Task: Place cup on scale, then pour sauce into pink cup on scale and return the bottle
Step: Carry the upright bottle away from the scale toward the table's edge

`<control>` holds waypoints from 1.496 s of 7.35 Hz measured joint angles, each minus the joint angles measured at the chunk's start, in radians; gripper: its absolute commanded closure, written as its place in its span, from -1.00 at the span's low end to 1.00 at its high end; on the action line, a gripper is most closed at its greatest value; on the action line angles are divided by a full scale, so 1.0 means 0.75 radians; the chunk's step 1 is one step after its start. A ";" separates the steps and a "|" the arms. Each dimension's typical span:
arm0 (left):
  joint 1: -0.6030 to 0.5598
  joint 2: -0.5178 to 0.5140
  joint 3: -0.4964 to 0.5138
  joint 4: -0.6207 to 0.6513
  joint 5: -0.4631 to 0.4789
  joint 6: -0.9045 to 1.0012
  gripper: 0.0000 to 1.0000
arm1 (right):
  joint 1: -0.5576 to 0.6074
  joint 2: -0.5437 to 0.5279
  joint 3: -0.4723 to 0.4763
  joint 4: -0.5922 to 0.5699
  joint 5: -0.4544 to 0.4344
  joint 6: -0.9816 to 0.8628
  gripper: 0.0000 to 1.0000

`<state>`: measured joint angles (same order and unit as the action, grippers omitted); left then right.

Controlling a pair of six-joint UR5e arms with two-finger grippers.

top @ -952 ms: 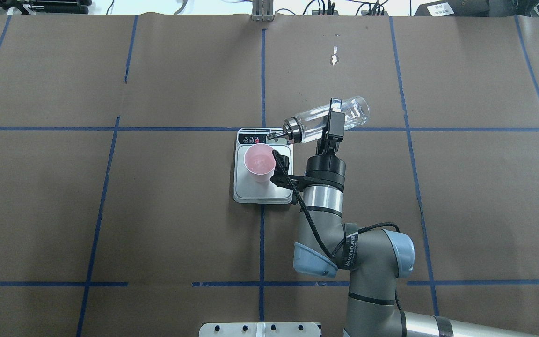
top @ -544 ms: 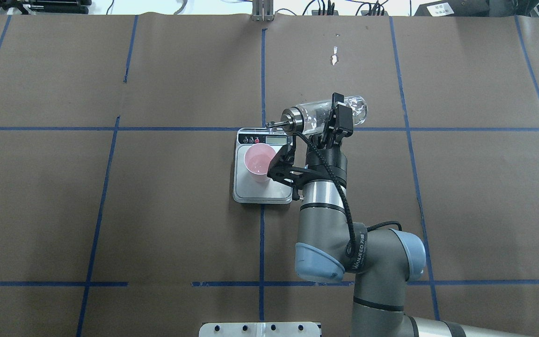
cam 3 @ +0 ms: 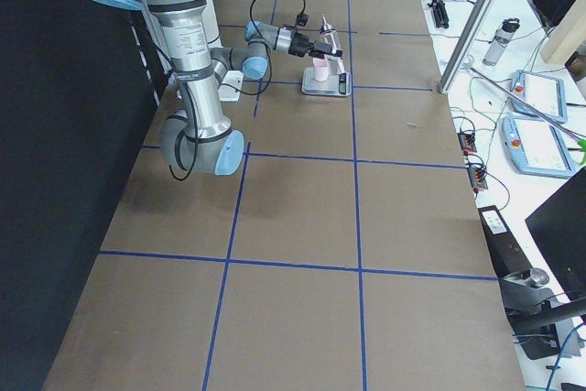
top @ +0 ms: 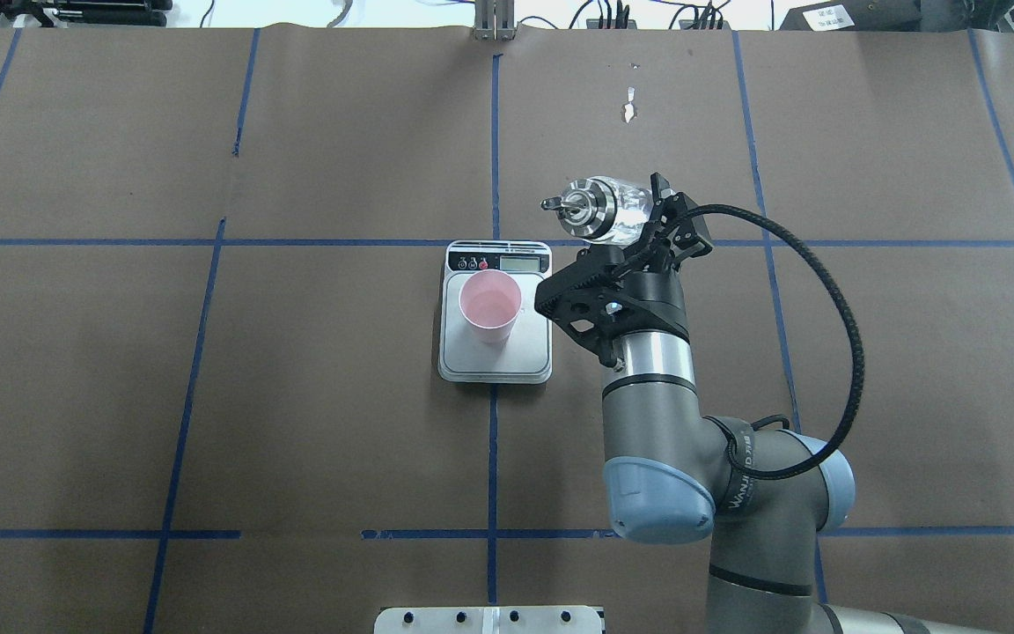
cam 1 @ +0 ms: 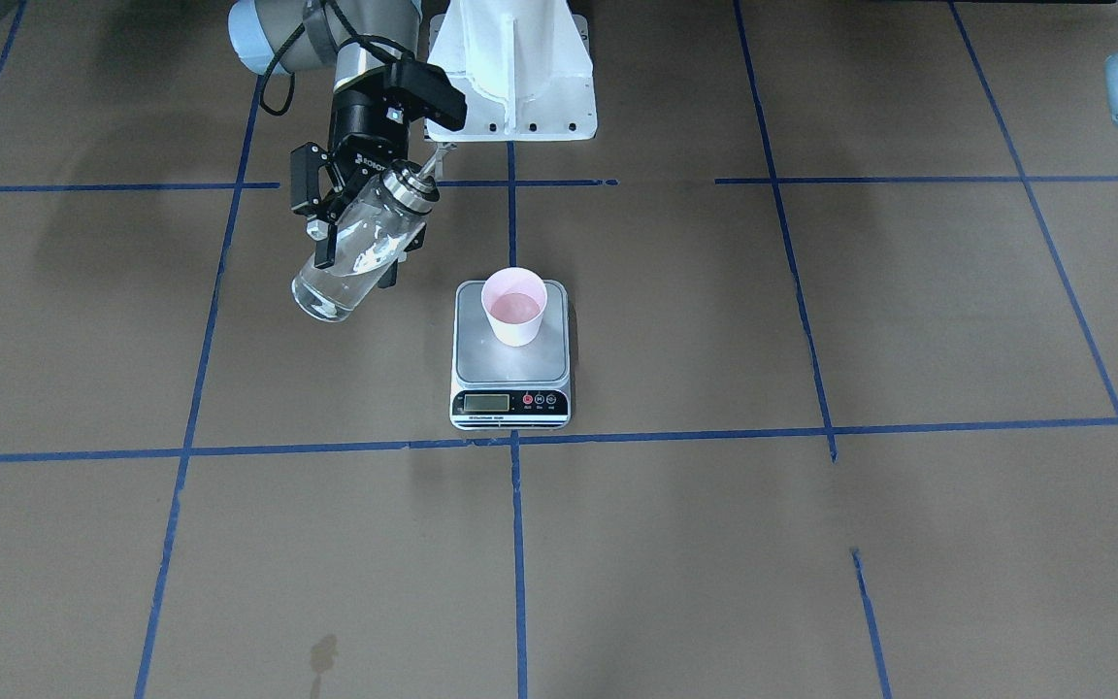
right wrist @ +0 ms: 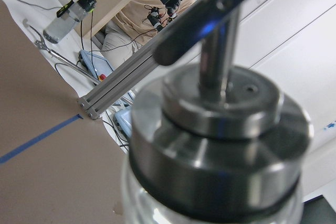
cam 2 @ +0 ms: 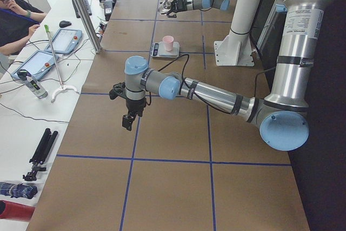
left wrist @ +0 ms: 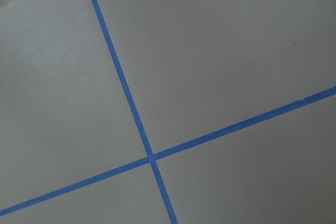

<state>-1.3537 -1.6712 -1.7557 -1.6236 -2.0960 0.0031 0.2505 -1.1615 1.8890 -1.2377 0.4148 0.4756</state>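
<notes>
Bottle (cam 1: pixel 331 291) is hanging tilted above the worktop (top: pixel 340 158), cap end uppermost, near the scale (cam 1: pixel 510 367) on the robot's right and clear of it. Right claw (cam 1: pixel 357 252) is clamping its glass body. Cup (cam 1: pixel 514 307) is standing upright on the scale's steel platform. Left claw (cam 2: pixel 128 121) is hovering well apart over the worktop; it is open.

We see a brown-papered table (top: pixel 340 158) w/ blue tape grid (top: pixel 493 458); white pedestal (cam 1: pixel 510 68) at its edge; person (cam 2: pixel 13 17) seated far left.
</notes>
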 measured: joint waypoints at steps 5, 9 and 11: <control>-0.005 -0.010 -0.006 0.006 0.001 -0.005 -1.00 | 0.068 -0.176 0.024 0.179 0.295 0.721 1.00; -0.005 -0.021 -0.010 0.005 0.001 -0.006 -1.00 | 0.168 -0.441 -0.005 0.504 0.489 0.843 1.00; -0.005 -0.026 -0.009 0.005 0.003 -0.006 -1.00 | 0.180 -0.481 -0.049 0.514 0.527 0.861 1.00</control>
<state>-1.3575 -1.6910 -1.7627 -1.6196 -2.0941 -0.0015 0.3858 -1.5220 1.8524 -0.8519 0.8099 1.1212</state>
